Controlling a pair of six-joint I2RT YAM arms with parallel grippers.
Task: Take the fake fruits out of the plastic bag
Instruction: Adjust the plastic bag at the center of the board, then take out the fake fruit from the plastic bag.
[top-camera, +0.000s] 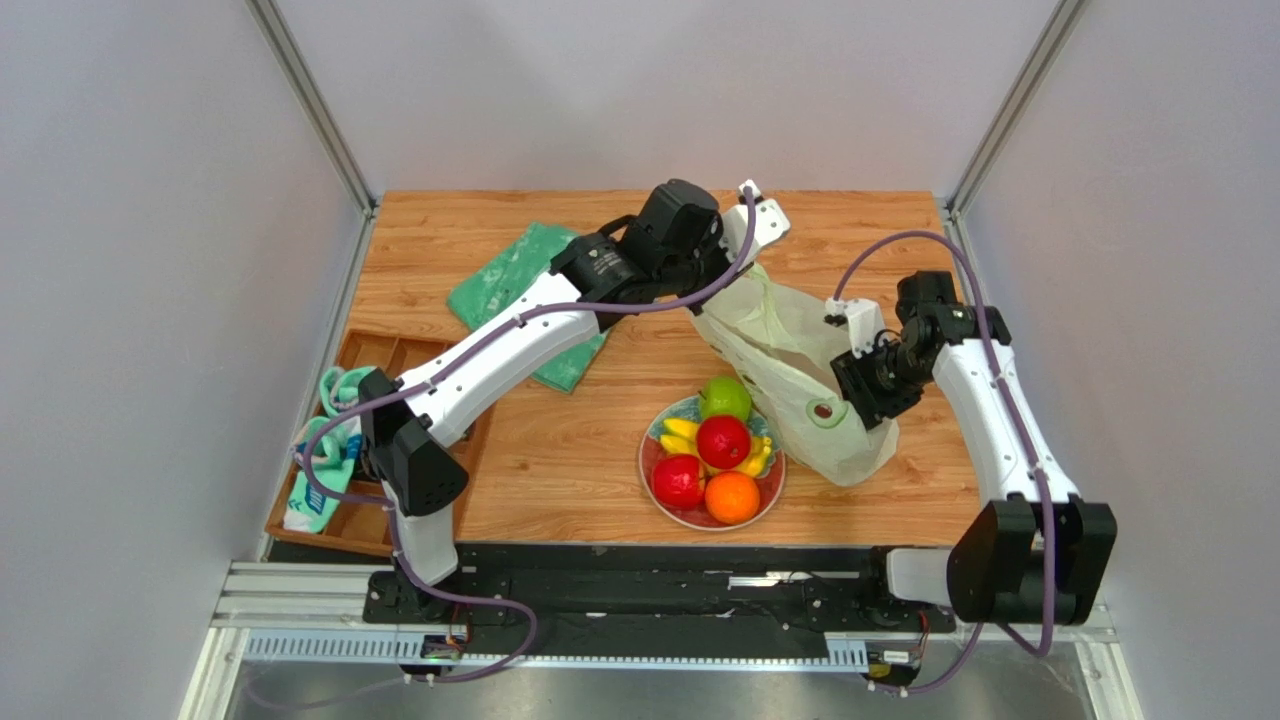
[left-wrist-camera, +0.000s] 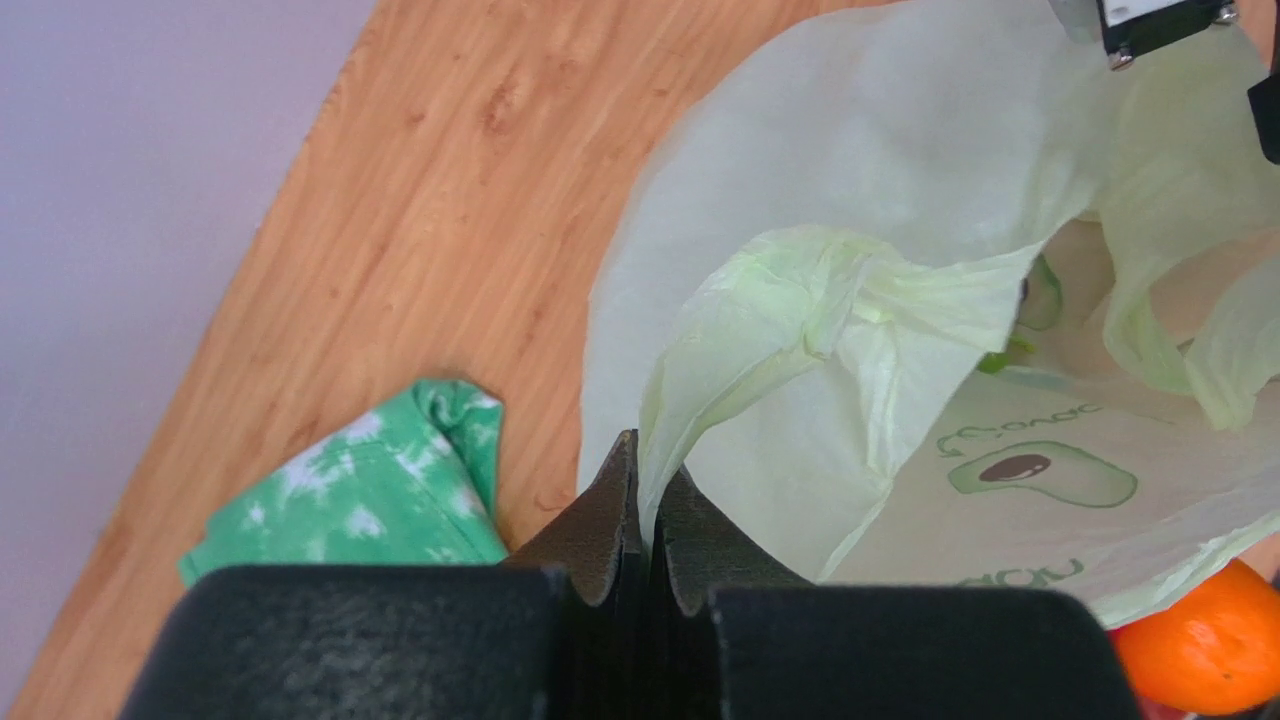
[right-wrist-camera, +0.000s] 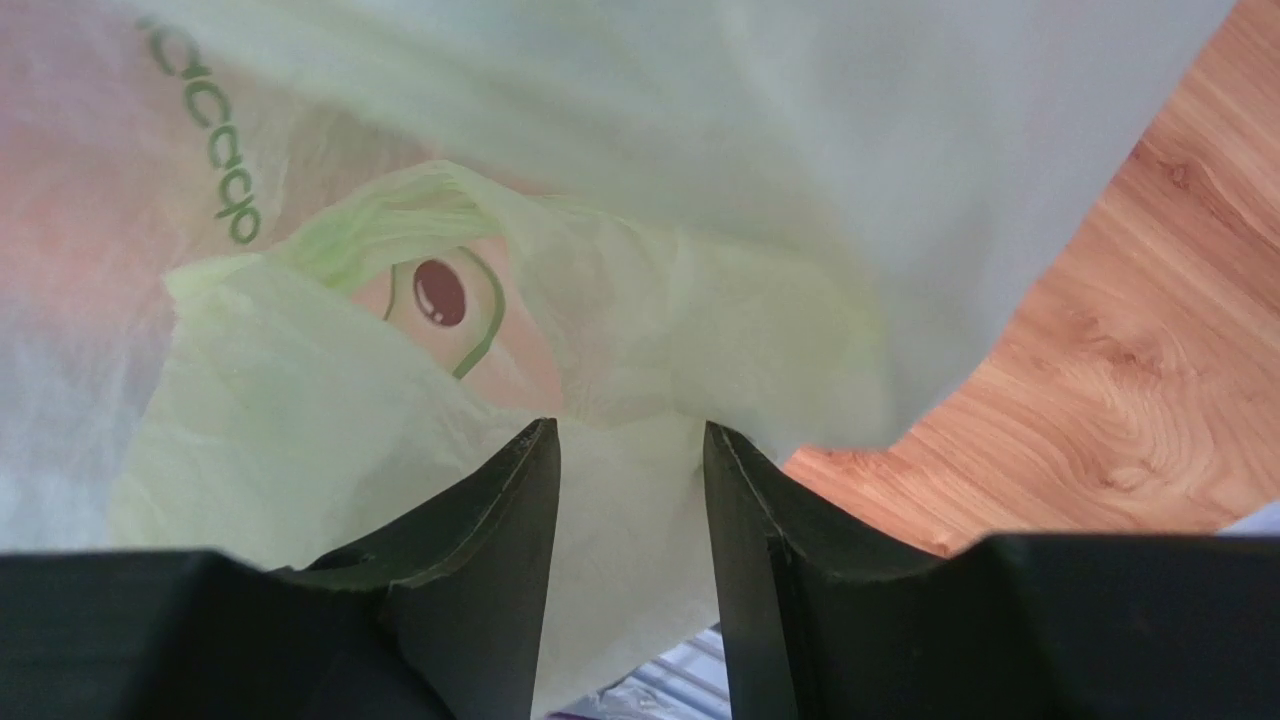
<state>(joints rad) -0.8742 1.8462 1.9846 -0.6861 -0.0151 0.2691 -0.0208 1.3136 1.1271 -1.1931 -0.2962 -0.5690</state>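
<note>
Fruit plate nearly full, bag held between both arms. From my remote station I count five of the fake fruits on the plate: green apple, two red ones, orange and bananas. I see no grape cluster there. A green scrap shows inside the mouth of the plastic bag, but I cannot tell what it is, so I judge one fruit left.

The bag lies right of the plate, against its rim. The left gripper is clamped flat on a fold at the bag's far end. The right gripper straddles bag film with its fingers part-way apart.

Bare wood lies behind the plate. The table's right and far edges run close to the grippers, and the green-and-white cloth lies under the left arm.
</note>
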